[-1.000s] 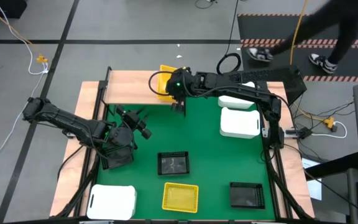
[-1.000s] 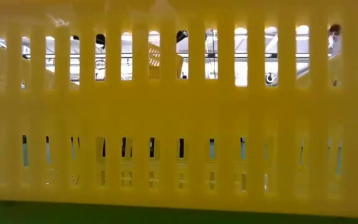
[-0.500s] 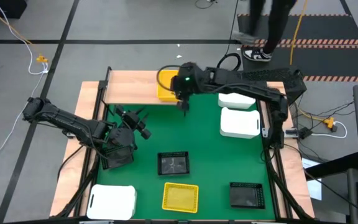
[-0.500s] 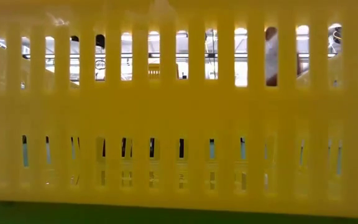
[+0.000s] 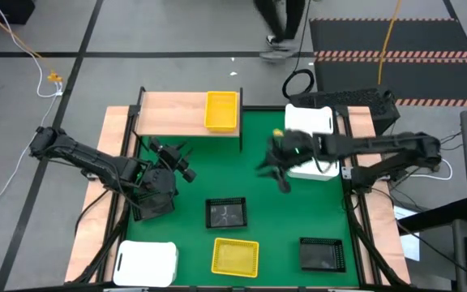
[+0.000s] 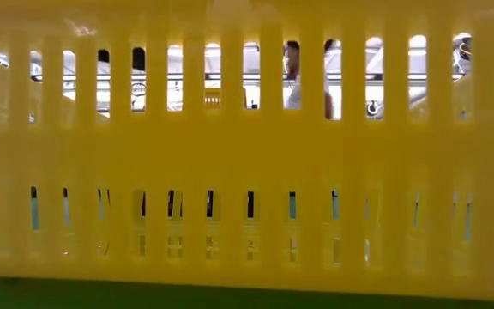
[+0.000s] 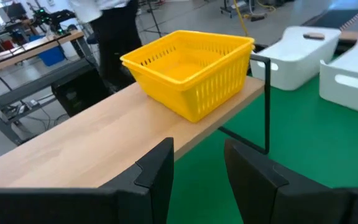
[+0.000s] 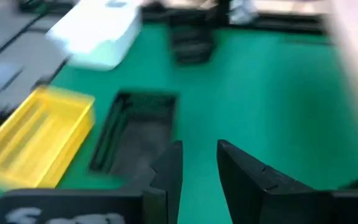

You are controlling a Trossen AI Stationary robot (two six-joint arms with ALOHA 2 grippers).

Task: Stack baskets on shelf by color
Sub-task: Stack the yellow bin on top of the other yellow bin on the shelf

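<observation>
One yellow basket (image 5: 221, 110) is sitting on the shelf (image 5: 173, 114), at its end nearest the white baskets (image 5: 310, 122). I'm seeing my right gripper (image 5: 280, 172) hovering empty over the green mat (image 5: 254, 203), fingers slightly parted. My left gripper (image 5: 177, 158) is waiting near the shelf, fingers released.

yellow basket (image 7: 191, 71) slotted glossy plastic; shelf (image 7: 92, 140) smooth pale wood, thin metal legs.
</observation>
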